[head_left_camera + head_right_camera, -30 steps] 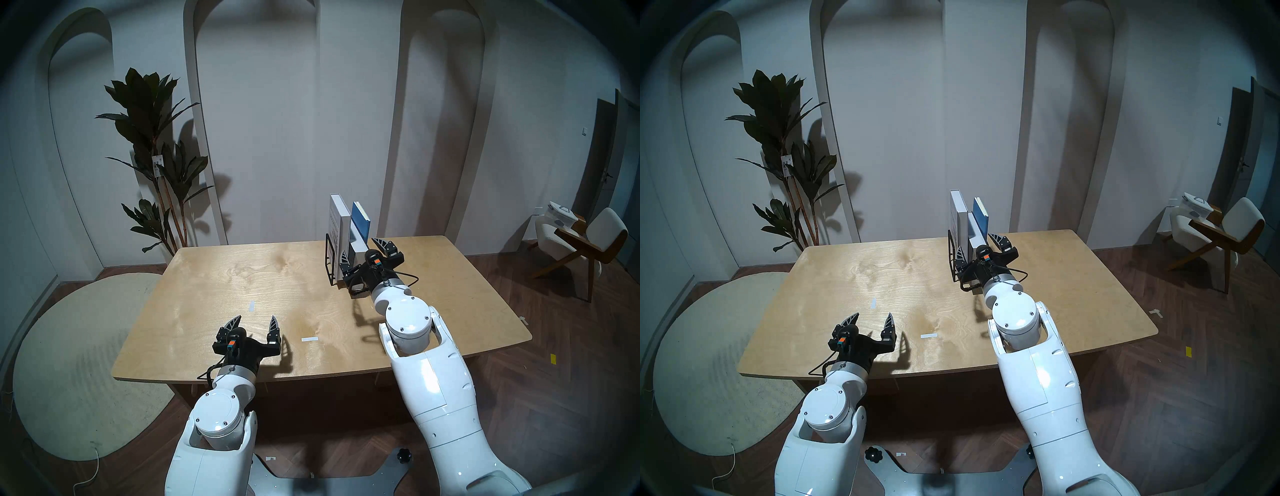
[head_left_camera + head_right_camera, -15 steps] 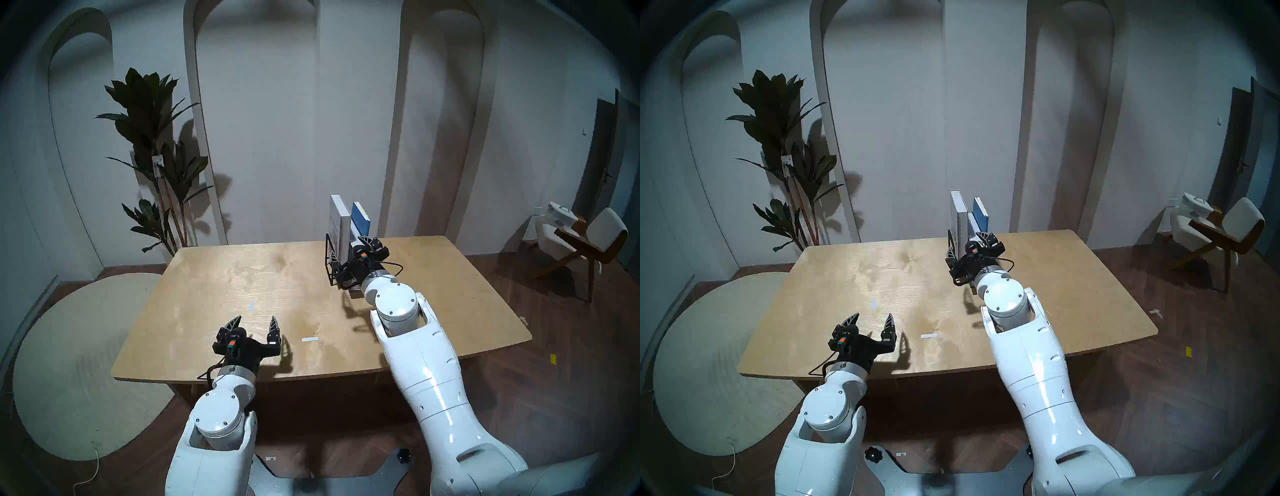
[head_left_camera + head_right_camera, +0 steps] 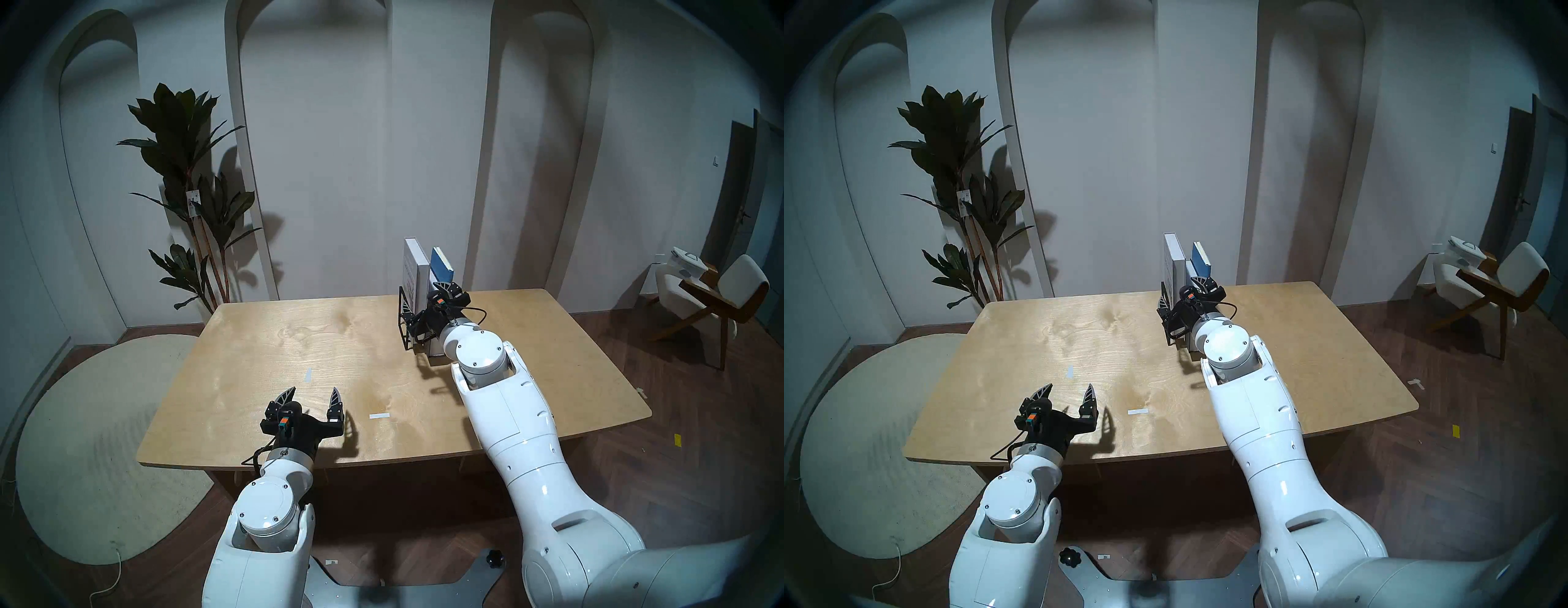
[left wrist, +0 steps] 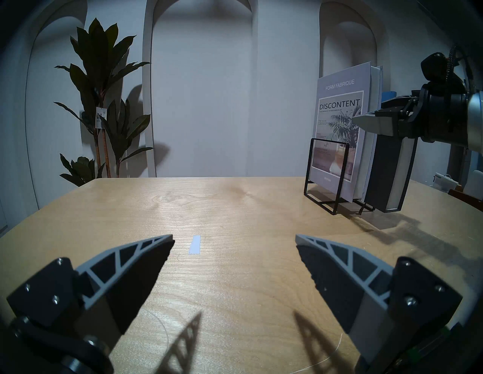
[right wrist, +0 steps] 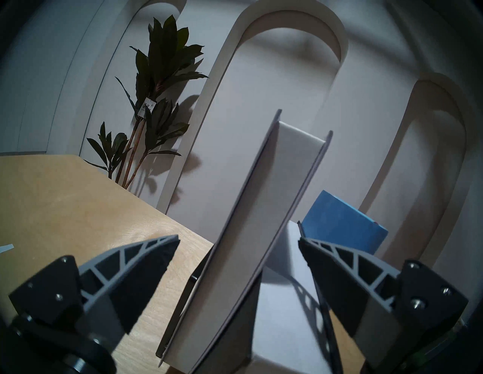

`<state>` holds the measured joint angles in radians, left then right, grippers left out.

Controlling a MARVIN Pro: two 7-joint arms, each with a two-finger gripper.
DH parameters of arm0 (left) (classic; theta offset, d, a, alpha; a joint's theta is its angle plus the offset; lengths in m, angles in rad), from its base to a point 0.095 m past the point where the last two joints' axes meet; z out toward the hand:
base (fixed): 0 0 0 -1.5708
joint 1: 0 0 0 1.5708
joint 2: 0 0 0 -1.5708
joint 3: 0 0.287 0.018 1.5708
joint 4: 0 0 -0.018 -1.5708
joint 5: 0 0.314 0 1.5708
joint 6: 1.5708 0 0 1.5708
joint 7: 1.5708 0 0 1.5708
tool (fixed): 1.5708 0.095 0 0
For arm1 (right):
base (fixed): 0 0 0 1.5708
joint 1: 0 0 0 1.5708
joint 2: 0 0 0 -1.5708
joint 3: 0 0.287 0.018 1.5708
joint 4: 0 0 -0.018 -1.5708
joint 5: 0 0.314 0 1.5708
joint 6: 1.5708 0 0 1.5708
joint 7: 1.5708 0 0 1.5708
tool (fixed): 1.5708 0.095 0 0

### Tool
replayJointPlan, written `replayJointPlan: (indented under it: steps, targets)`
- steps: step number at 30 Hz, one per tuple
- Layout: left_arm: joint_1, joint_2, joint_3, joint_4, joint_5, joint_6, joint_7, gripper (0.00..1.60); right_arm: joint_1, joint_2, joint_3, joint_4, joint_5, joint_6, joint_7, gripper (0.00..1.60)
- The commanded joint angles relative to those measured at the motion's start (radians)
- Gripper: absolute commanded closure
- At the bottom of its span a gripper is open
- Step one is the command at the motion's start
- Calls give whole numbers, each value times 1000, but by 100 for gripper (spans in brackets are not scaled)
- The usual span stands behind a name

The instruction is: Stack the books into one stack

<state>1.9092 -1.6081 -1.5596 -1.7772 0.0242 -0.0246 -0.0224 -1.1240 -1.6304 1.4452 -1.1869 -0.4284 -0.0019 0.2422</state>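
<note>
Three books stand upright in a black wire rack [image 3: 401, 314] at the table's back right. The large pale grey-lavender book [image 3: 410, 271] is leftmost. A thick black book [image 4: 384, 169] leans beside it, and the blue notebook [image 3: 442, 266] is on the right. My right gripper [image 3: 426, 299] is open at the books' near edge. In the right wrist view the right gripper [image 5: 237, 243] has the grey-lavender book [image 5: 277, 196] and the black book's white pages between its fingers, with the blue notebook [image 5: 339, 229] behind the right finger. My left gripper [image 3: 313, 392] hangs open and empty over the table's front left.
The wooden table [image 3: 297, 339] carries two pale tape strips [image 3: 308, 374] [image 3: 379, 415]. A potted plant [image 3: 191, 191] stands behind the table's far left corner. A chair [image 3: 712, 297] with a white box on it stands at the far right.
My right arm has reached forward and to the left, bringing its open fingers from beside the books to either side of them. The left arm has not moved.
</note>
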Motion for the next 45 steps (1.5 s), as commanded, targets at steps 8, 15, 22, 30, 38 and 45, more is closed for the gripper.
replayJointPlan:
  steps: [8,15,22,30,38,45]
  targets:
    - [-6,2,0,-22,-3,-6,1,0,175,-37,9,172,-17,-75,-3,0]
    - [-6,2,0,-23,-4,-6,1,0,240,-46,4,277,-32,-117,-15,0]
    - [-5,2,1,-25,-5,-5,2,0,281,-71,-2,354,-34,-180,-54,0]
    - [-4,2,1,-27,-6,-5,3,0,201,-135,12,287,-16,-192,-166,0]
    - [-2,3,3,-29,-7,-4,7,0,176,-175,44,252,-3,-79,-259,73]
    - [-1,3,4,-31,-7,-3,9,0,179,-173,57,250,-15,-24,-332,160]
